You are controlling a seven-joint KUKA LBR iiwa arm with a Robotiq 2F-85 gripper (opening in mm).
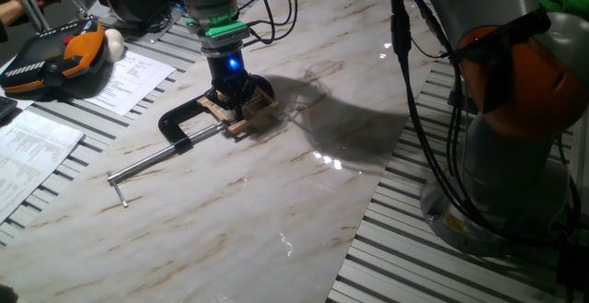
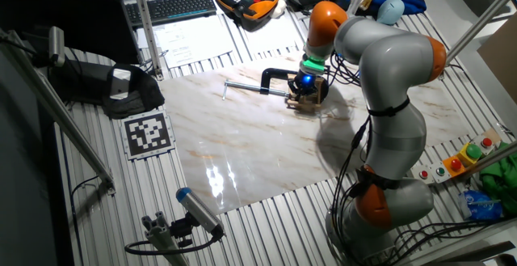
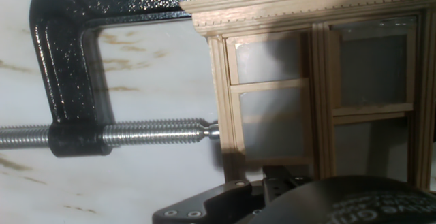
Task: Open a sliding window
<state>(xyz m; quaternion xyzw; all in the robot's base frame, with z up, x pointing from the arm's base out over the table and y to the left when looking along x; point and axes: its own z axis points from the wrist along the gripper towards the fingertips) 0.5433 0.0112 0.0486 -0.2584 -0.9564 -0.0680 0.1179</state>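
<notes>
Window (image 1: 250, 114) of light wood lay above the marbled counter (image 1: 239, 211), over a black clamp (image 1: 184, 123) whose steel screw reached the frame's side. The arm's gripper (image 1: 232, 99) stood directly over the window, pointing down at a slight tilt, its black fingers reaching the wood at the edge nearest the clamp's arch. A blue light glowed on the wrist just above.

From the other fixed view the window (image 2: 311, 96) sat near the far edge of the counter (image 2: 242, 153), the clamp (image 2: 271, 82) stretching away from it toward a keyboard (image 2: 179, 6) and papers (image 2: 179, 41). The gripper (image 2: 304, 90) hid much of the frame there.

The hand view showed the window (image 3: 320, 81) from close above: a moulded top rail, two panels side by side, each split by thin crossbars into panes. The clamp (image 3: 82, 60) curved around the frame's left side, its threaded screw tip touching the upright. The gripper's dark body filled the bottom edge of that view, over the window's lower rail. Whether the jaws were closed on any part of the wood could not be told from these angles.
</notes>
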